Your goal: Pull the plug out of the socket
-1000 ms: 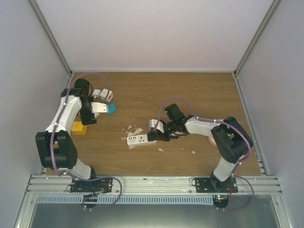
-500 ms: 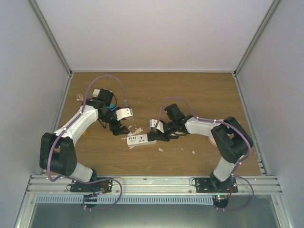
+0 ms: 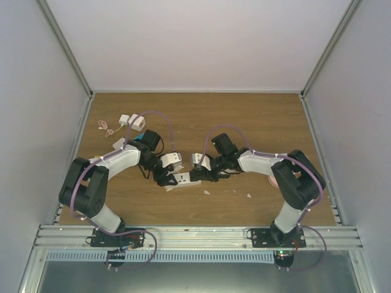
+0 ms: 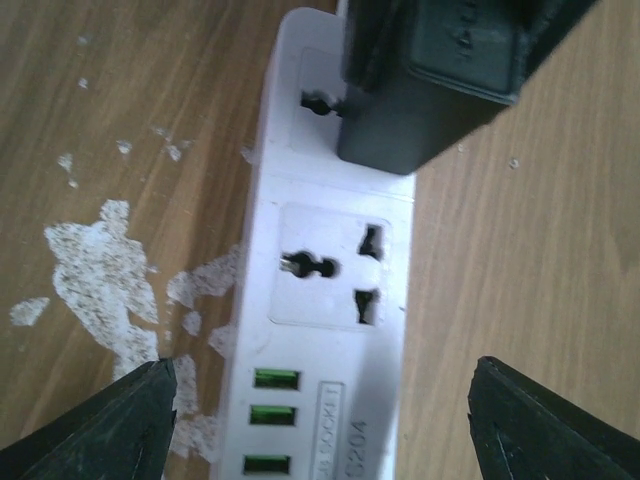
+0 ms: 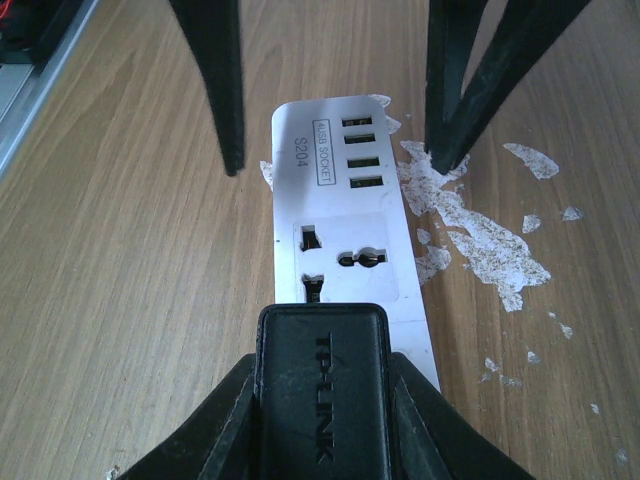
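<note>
Right gripper is clamped on the black plug, which sits pushed into the white power strip at its 3 o'clock end in the top view. Left gripper is spread wide, its fingers straddling the strip's 9 o'clock end, clear of its sides. The strip lies flat on the table, just 7 o'clock of its middle.

Plug pins out of sight inside the socket strip, label end in view.
</note>
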Action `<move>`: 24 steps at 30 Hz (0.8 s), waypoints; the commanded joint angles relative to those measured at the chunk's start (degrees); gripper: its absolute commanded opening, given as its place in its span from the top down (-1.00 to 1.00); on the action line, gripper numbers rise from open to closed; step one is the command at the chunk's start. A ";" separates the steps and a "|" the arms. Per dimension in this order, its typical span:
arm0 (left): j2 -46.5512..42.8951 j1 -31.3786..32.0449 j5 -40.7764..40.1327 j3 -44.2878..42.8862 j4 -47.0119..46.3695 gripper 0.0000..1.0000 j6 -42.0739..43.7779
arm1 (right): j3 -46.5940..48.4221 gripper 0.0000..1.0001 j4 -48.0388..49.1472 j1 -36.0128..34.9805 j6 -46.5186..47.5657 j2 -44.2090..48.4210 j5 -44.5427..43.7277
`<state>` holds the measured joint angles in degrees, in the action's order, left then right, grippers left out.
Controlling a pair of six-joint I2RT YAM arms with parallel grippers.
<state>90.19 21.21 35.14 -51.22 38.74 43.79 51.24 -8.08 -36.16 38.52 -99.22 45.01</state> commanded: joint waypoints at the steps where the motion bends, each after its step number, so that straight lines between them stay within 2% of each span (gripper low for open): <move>1: 1.71 0.32 0.74 0.21 -7.60 -0.58 -3.37 | -0.02 0.68 0.38 -0.58 -0.11 -0.23 0.51; 9: 5.78 0.93 -0.29 -0.43 -9.73 -0.51 -4.03 | 0.03 0.72 0.37 -0.57 -0.09 0.42 0.48; 13: 7.75 1.48 -1.57 0.08 -9.93 -0.40 -3.73 | 0.46 0.74 0.47 -0.55 -0.86 0.78 0.86; 24: 8.07 2.52 -5.95 3.01 -10.46 -0.22 -2.05 | 1.72 0.80 -0.10 -0.49 -2.42 2.24 3.21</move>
<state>96.51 23.07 35.77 -51.00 29.54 39.88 51.24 -8.16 -36.23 37.76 -99.09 45.04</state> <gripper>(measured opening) 0.619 0.277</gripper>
